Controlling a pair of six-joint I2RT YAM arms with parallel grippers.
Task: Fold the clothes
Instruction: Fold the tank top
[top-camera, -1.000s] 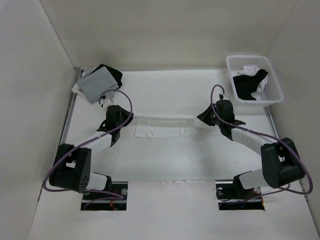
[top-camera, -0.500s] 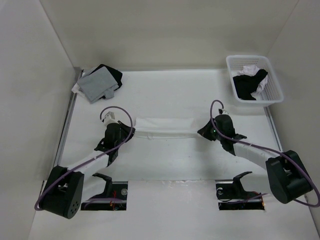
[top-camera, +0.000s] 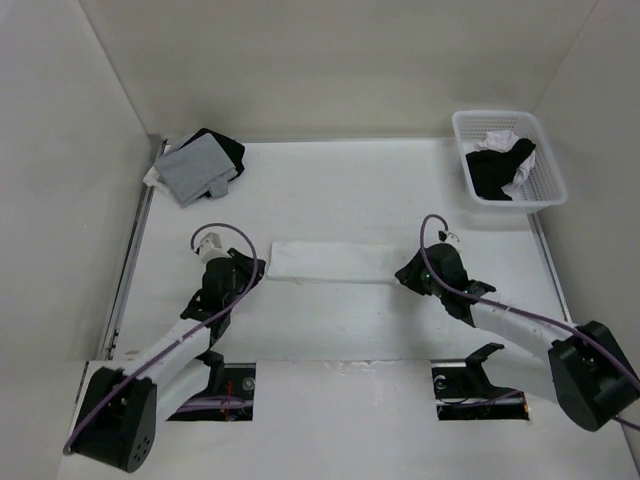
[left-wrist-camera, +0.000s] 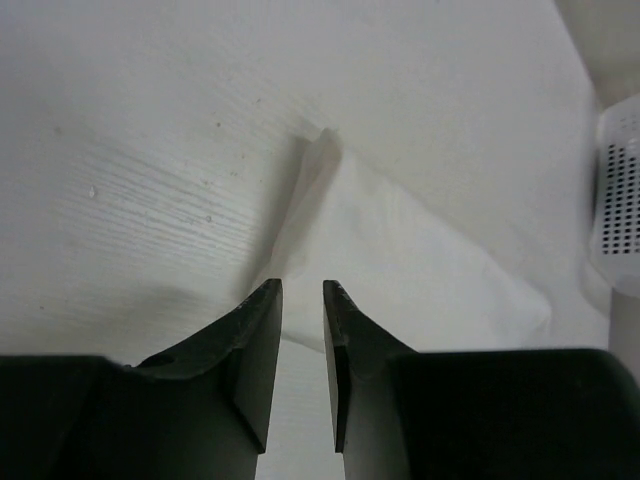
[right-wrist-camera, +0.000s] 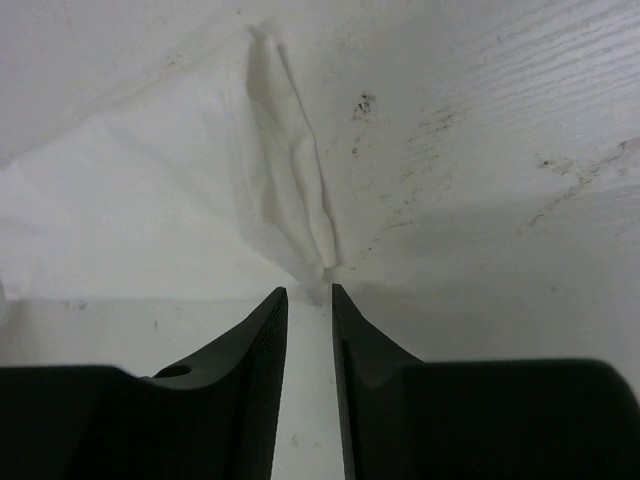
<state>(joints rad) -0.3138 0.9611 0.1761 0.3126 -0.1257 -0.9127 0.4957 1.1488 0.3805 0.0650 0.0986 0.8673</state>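
Just let go of the clothes (top-camera: 330, 260) at both ends. Clamped shut a second ago at the left tool (left-wrist-camera: 303, 287) and the right tool (right-wrist-camera: 309, 291); now parted to a narrow slot at each, with nothing between the jaws and only white fabric and bare counter (top-camera: 330, 190) past the tips.

Drew both tools back toward the near edge in the same second, bringing the held edge down over the rest: no longer a wider hanging sheet, but a slim doubled band. Lies flat across the middle of the counter, long sides parallel to the near edge, left end just ahead of the left tool, right end just ahead of the right tool, with a small raised crease at each released corner.

Reads as the first lengthwise fold made and set down. Probably calls next for a crosswise fold, end over end, to shorten the band, and needs fresh grips for that. Worth watching for thin fabric catching on a tip during withdrawal and pulling the fold open.
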